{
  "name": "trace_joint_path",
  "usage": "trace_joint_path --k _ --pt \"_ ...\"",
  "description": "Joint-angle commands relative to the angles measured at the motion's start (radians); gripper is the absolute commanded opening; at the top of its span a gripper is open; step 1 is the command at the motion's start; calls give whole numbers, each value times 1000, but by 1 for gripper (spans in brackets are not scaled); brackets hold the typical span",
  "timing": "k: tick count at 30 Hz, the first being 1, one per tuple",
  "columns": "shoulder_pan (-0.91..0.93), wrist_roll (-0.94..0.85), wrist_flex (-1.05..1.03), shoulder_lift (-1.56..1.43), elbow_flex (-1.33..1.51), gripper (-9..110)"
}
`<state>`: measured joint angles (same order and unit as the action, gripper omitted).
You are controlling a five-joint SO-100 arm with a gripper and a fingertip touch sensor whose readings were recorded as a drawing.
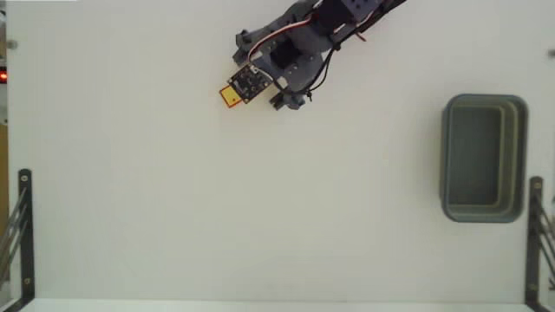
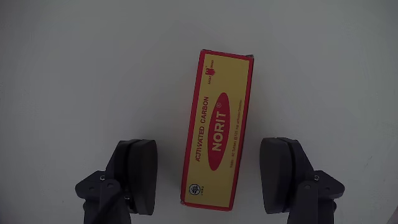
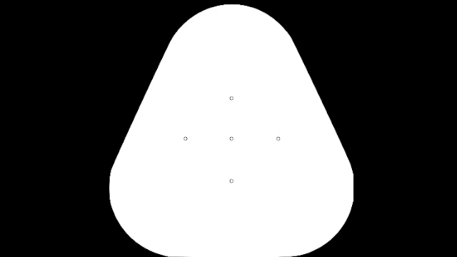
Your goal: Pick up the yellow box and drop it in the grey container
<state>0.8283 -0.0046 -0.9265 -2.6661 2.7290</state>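
Wrist view: your gripper (image 2: 211, 177) is spread wide, holding nothing. The yellow box (image 2: 217, 130) lies flat on the white table (image 2: 74, 74), lengthwise between the two fingers (image 2: 140, 174), with a clear gap on each side; neither pad touches it. The box's near end sits level with the fingertips, its far end reaching past them.

Fixed view: the arm hangs over the box (image 1: 231, 95) at upper centre, only a yellow corner showing. The grey container (image 1: 520, 156) sits well apart at the right edge.
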Motion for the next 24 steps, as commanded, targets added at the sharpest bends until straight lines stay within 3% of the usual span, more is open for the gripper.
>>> trace_joint_path --k 1,24 --pt "20 5 18 -24 2 110" --pt "20 5 18 -24 2 104"
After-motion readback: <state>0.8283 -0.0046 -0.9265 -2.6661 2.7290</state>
